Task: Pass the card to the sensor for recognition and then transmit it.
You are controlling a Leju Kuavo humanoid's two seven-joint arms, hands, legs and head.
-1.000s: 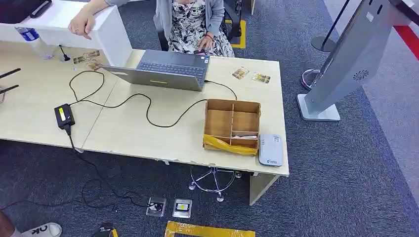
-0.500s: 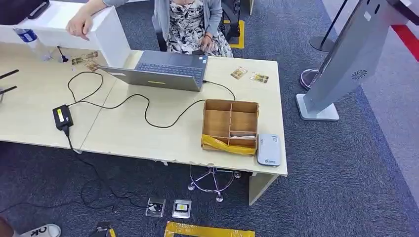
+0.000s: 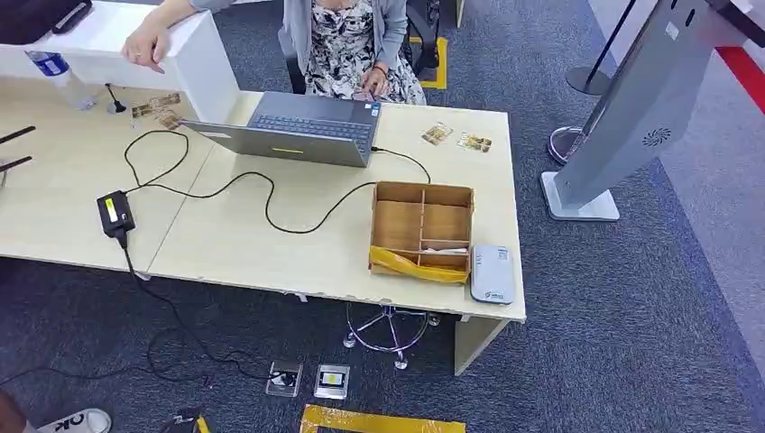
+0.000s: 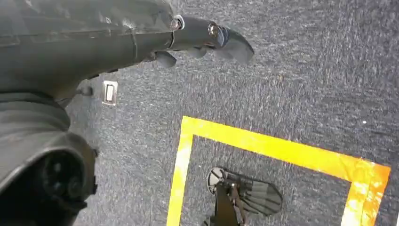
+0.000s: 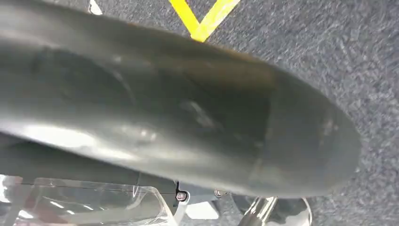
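Two hands hang low over ribbed grey carpet, well apart from the desk: the left hand holds nothing, fingers extended; the right hand is too blurred to tell. Farther off, a flat grey sensor touches the compartmented wooden box holding a white card. Nothing on the desk has shifted.

- Our left hand hangs low over the carpeted floor, its dark fingers stretched out nearly straight and holding nothing.
- Our right hand sits hard against its wrist camera as a blurred dark-grey mass; we cannot tell how its fingers lie or whether they hold anything.
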